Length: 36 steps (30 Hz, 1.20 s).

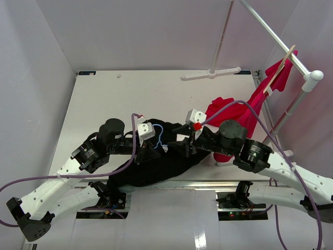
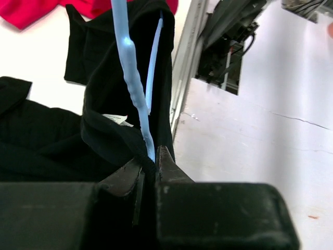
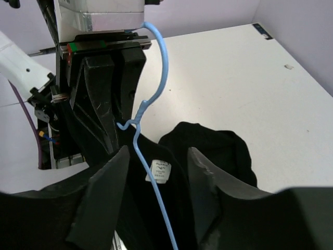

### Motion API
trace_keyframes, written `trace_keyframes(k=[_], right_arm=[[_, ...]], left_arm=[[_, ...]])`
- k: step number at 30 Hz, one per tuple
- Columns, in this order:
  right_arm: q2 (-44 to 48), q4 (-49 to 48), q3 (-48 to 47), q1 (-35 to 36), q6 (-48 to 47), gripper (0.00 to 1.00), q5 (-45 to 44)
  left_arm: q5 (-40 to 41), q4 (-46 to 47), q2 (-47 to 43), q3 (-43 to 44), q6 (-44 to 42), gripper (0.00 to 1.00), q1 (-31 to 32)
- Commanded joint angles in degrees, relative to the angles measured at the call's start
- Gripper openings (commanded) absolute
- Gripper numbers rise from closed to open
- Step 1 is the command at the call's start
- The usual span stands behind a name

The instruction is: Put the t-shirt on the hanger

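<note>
Half done, approx: hanger (image 2: 130, 73) wire looks inside black t-shirt (image 3: 218, 151) neck, hook at 12 o'clock. L gripper (image 2: 151, 161) pinches wire+collar; R gripper (image 3: 158, 153) wide, empty. Shoulders need seating.

T-shirt (image 1: 156, 167) lay on the bench (image 1: 104, 99) at near centre, between left tool (image 1: 150, 151) and right tool (image 1: 185, 146), with the hanger (image 3: 136, 136) in its neck opening. Just right, a second shirt (image 1: 229, 112) trailed down from the far-right rack (image 1: 291, 56).
</note>
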<state>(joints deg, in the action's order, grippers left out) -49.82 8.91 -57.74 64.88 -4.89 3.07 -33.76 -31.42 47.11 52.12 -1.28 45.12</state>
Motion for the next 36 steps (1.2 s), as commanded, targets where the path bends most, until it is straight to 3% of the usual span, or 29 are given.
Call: trace_keyframes(k=[1, 6, 13, 16, 19, 20, 23, 27, 29, 32, 36], right_arm=[[-3.8, -5.9, -2.8, 0.2, 1.0, 0.59, 6.8], [-8.2, -12.1, -2.4, 0.2, 3.1, 0.60, 7.5], [-10.9, -18.4, -0.3, 0.2, 2.1, 0.54, 8.1], [-11.9, -19.3, -0.4, 0.2, 2.9, 0.36, 9.2], [-11.9, -19.8, 0.0, 0.1, 3.8, 0.09, 9.2], [-11.5, -19.7, 0.4, 0.0, 4.3, 0.08, 9.4], [-9.5, -19.8, 1.9, -0.2, 4.1, 0.08, 12.0], [-5.4, -19.0, 3.0, -1.1, 4.4, 0.08, 11.8], [-3.4, -17.3, 2.3, -1.3, 4.2, 0.08, 10.6], [-1.4, -13.4, 0.4, -1.8, 2.3, 0.08, 7.5], [0.7, -10.0, -1.4, -2.3, 1.2, 0.08, 6.2]], left_arm=[[-5.6, 4.2, -1.0, 1.3, 2.2, 0.00, 0.1], [-6.5, 4.2, -1.8, 1.5, 2.4, 0.00, 0.1], [-7.9, 3.6, -3.2, 1.6, 3.0, 0.00, 0.1], [-8.5, 3.6, -3.9, 1.6, 3.0, 0.00, 0.1], [-9.5, 3.6, -4.5, 1.6, 3.1, 0.00, 0.1], [-9.6, 4.0, -4.7, 1.5, 3.5, 0.00, 0.1], [-9.7, 4.5, -5.2, 2.2, 6.3, 0.09, 0.1], [-11.7, 4.7, -6.6, 4.2, 8.6, 0.30, 0.1], [-11.3, 4.4, -7.3, 5.6, 8.7, 0.34, 0.1], [-7.1, 3.8, -10.8, 6.9, 8.4, 0.39, 0.1], [-2.4, 3.4, -14.8, 7.0, 8.8, 0.57, 0.1]])
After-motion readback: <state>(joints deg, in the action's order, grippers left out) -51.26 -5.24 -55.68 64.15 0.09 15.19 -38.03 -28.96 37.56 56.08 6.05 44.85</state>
